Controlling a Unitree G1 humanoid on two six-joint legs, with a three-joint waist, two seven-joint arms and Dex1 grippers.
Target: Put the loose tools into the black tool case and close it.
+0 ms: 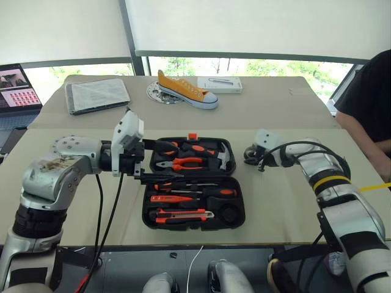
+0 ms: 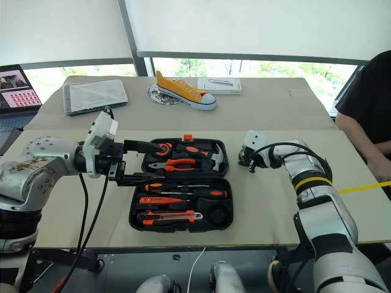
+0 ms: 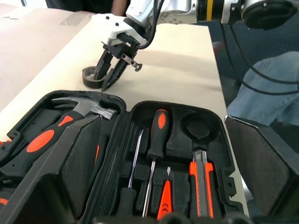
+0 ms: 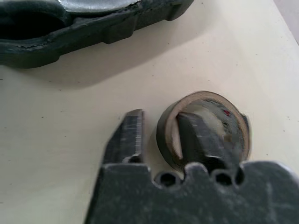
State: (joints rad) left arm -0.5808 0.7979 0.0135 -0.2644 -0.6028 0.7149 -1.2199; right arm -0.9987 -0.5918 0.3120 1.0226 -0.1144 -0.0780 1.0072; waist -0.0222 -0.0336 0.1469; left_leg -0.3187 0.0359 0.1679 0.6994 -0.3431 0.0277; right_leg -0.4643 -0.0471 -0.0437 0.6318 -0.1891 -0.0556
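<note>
Nearest the worktop's front edge lies the open black tool case (image 1: 193, 183), its two halves spread flat. The front half holds a utility knife (image 1: 183, 215) in the row closest to the edge, then an all-orange tester screwdriver (image 1: 172, 198), then two black-and-orange screwdrivers (image 1: 204, 191); a round recess at its right end is empty. The rear half holds pliers (image 1: 182, 163) and a hammer (image 1: 214, 155).

The left gripper (image 1: 160, 162) hangs over the case's left side with its fingers spread wide, holding nothing.

To the right of the case, on bare worktop, sits the small black tape roll (image 4: 205, 128). The right gripper (image 3: 112, 70) straddles its wall, one finger (image 4: 198, 135) inside the ring and the other outside.

Toward the rear edge lie a yellow sneaker (image 1: 185, 90), a grey folder (image 1: 96, 94) and a white box (image 1: 220, 84). A laptop (image 1: 17, 88) stands off the rear left corner.
</note>
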